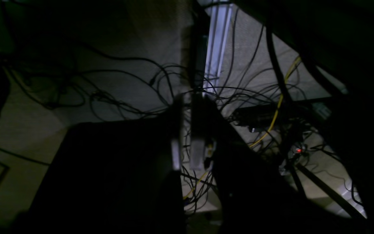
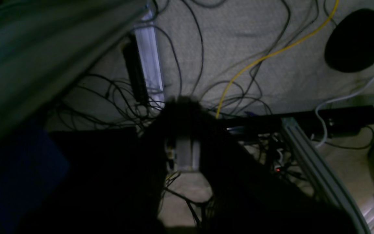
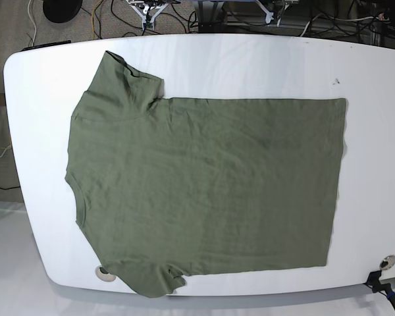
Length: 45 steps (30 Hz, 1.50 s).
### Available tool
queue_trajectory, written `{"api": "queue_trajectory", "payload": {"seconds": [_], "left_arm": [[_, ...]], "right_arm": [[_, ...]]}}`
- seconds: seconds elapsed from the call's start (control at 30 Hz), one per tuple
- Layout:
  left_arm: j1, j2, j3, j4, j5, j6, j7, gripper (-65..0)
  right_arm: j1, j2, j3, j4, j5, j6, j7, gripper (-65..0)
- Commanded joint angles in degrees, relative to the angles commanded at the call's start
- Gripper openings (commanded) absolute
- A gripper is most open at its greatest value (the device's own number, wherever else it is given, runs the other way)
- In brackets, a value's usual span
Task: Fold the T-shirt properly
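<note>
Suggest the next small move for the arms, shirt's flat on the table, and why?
Probably bring both arms over the white table toward a long edge of the T-shirt. It lies spread flat and unfolded, sleeves to the left of the base view, both gripper tips in sight at the top edge there. Both wrist cameras show only floor cables, so nothing is held.

— What can you make of my left claw (image 1: 187, 152)?

— Dark and blurred at centre frame: two pale grey fingers (image 1: 176, 156) with black bulk at each side.

— And my right claw (image 2: 183, 156)?

— Similar: black body and a pale grey block at centre.
</note>
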Motion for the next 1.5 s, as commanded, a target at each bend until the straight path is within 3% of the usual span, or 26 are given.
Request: {"api": "queue_trajectory", "payload": {"seconds": [0.27,0.3,0.77,1.0,1.27,1.3,1.5], "left_arm": [[11.0,-1.8,-3.3,14.0,-5.1,-1.4,1.9,-62.3],[10.5,-1.9,-2.6,12.8,-4.9,-1.8,1.3,-63.8],[29.4,-7.1,-3.1,41.4,-5.1,-5.6,4.4,-64.4],[39.4,-10.7,-3.6,58.1,-3.9,-5.8,5.2,-63.8],[49.2,-15.4,-7.7,75.4,-3.7,-6.4,7.2,-63.1],[49.5,-15.3,-8.0,74.5,-3.1,-5.8,8.8,-65.0],[53.0,-15.5,-13.9,83.2,-3.4,-6.1,10.1,-63.0]], "right_arm": [[-11.2,2.2,0.6,16.7,0.9,1.14,0.1,-65.0],[-6.5,1.2,0.3,9.8,0.4,1.01,1.5,-65.0],[-27.7,8.2,0.7,41.3,3.5,2.15,0.4,-65.0],[-36.4,9.8,1.0,54.1,3.2,2.33,-1.6,-65.0],[-47.2,14.3,3.2,72.7,3.8,2.57,-3.5,-65.0],[-44.6,13.2,2.9,66.8,3.6,2.27,-3.8,-65.0],[-48.8,13.2,12.9,84.5,4.8,2.15,-9.9,-65.0]]}}
